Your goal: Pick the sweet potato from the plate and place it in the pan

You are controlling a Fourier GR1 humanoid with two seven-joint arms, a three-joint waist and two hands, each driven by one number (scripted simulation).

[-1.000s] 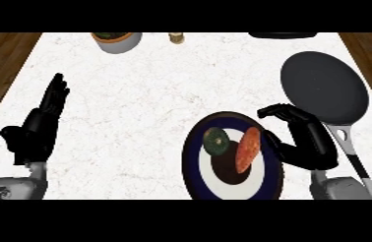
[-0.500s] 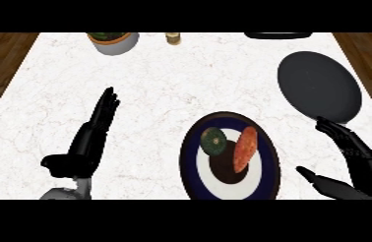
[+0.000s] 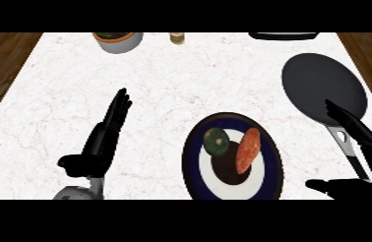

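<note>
The sweet potato (image 3: 248, 149) lies on the plate (image 3: 270, 146), right of centre. It looks stiff, smooth and tapered, best gripped across its thick middle. The right robot hand (image 3: 347, 125) spreads empty over the pan's (image 3: 323, 87) handle.

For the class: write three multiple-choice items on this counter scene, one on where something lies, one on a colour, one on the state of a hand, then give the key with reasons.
1. Where is the sweet potato?
A. in the pan
B. on the plate
C. in the right hand

2. What colour is the plate rim?
A. dark blue
B. red
C. yellow

3. How is the left hand?
A. curled round the sweet potato
B. open, holding nothing
C. pressing the pan

Key: 1 B, it lies on the plate beside a round green item. 2 A, the rim is dark blue. 3 B, its fingers are straight, over bare counter, away from the pan.
</note>
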